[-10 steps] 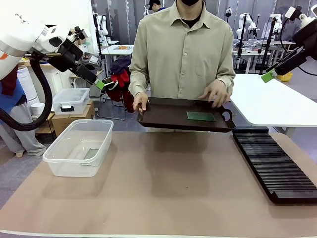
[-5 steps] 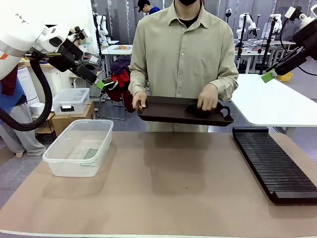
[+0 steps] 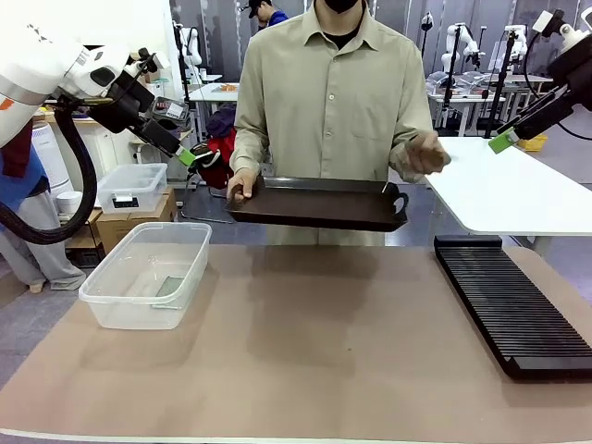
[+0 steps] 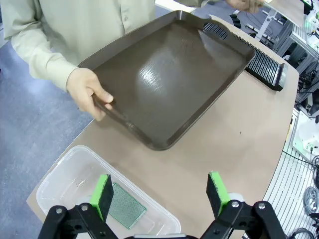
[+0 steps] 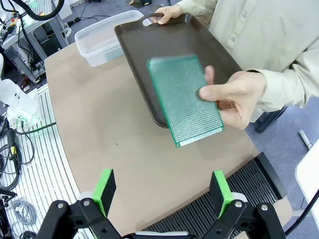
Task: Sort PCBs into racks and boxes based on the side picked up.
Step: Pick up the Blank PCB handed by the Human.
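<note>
PCB [image 5: 185,97] lifted off tray [image 3: 314,205]; tan tabletop [image 3: 324,356]

Both arms [image 3: 65,69] aloft, jaws wide apart

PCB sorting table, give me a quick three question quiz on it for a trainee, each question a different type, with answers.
1. True or false: a PCB lies inside the clear tub.
2. What holds the second PCB? A the rack, B the person's hand, C the tray.
3. Fill in: the left pincer and right pincer both stand ____.
Key: 1 true; 2 B; 3 open.
</note>
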You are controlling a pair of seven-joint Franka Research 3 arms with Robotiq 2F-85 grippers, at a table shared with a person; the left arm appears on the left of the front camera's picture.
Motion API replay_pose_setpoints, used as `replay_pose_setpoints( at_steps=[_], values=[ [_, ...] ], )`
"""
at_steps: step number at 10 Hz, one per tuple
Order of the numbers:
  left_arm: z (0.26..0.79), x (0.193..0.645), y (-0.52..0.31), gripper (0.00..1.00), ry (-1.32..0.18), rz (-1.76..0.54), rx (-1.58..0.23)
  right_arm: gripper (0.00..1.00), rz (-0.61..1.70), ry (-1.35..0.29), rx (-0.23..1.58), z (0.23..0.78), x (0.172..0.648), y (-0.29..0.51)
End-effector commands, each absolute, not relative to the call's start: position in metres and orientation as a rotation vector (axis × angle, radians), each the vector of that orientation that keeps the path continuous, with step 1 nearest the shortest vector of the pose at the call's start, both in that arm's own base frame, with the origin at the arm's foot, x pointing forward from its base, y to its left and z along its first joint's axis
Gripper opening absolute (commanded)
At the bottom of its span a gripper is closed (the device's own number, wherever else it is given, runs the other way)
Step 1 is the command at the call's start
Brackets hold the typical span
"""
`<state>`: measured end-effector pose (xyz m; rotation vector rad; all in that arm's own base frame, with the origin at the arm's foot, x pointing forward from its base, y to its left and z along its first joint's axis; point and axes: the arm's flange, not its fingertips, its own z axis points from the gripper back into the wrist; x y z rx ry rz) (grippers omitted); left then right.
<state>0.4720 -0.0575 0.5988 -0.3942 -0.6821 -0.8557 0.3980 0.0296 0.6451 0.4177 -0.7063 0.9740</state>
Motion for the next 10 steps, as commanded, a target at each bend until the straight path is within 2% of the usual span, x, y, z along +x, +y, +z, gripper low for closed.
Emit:
replay_pose_setpoints(
  at_steps=[1, 10],
  values=[
    [0.6001, 0.4738, -0.0570, 1.00, -0.685, -0.855, -0.392, 1.00, 0.981, -0.707, 0.430, 0.6445, 0.3983, 0.0307],
    [0.6001, 0.4738, -0.0570, 1.00, -0.685, -0.855, -0.392, 1.00, 0.981, -0.707, 0.430, 0.6445, 0.3983, 0.0307]
  ],
)
